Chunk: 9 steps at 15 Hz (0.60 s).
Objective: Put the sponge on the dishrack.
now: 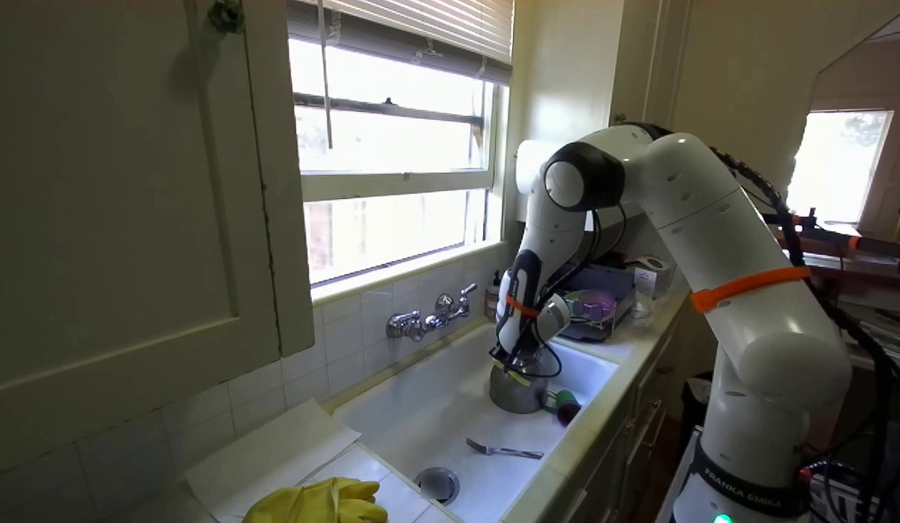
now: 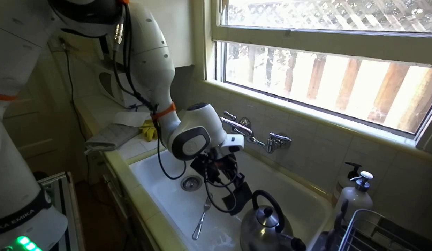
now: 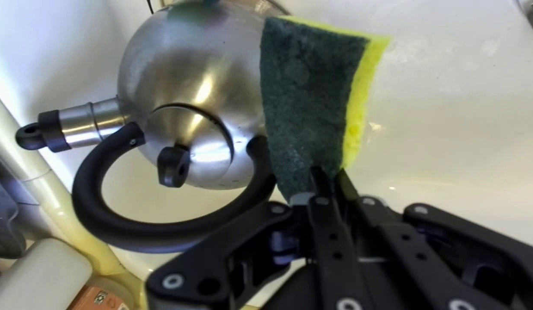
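1. Gripper point(image 3: 328, 175): clamped on the sponge point(image 3: 308, 92), dark green scouring face and yellow foam edge both visible in the wrist view. The fingers take it near one narrow end, apparently across its thickness; most of the pad juts out past them.
2. Location of sponge: held up over the sink point(image 1: 420, 407), just beside the stainless-steel kettle point(image 2: 261, 230). Whether pad and kettle touch cannot be told.
3. Reason for hold, as judged: an end grip leaves the free length to meet the rack first, so the fingers need not reach deep among dishes.
4. Dishrack point(image 2: 393, 233): set past the end of the sink, with the kettle between it and the gripper. It carries a purple dish point(image 1: 596, 303). Siting beside the basin suits draining washed items.
5. Kettle: upright on the sink floor, handle arched upward. Judged an obstacle; the sponge would need height to clear that handle.
6. Dinner fork point(image 2: 203, 217): flat on the sink floor, well apart from the rack; no role in the task.
7. Status, as judged: grasp complete, delivery outstanding. The soft pad may fold against the wires if lowered askew.
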Motion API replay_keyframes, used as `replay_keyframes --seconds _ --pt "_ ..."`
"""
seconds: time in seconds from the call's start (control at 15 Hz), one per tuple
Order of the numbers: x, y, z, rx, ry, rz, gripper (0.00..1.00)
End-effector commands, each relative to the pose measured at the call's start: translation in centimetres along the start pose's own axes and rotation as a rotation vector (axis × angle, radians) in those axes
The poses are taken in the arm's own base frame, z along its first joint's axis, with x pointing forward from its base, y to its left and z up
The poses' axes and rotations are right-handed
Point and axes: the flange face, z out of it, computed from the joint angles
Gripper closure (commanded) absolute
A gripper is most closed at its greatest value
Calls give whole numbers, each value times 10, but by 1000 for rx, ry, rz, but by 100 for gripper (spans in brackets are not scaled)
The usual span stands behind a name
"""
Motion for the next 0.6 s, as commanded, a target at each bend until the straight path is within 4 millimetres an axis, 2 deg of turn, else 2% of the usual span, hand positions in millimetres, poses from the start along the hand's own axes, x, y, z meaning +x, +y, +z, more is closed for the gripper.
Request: replay_keyframes --seconds 0.0,0.2,0.53 --pt "-6 17 -41 24 1 47 98" --pt "-3 32 -68 23 36 88 98" --pt "-2 61 -98 -5 84 142 98"
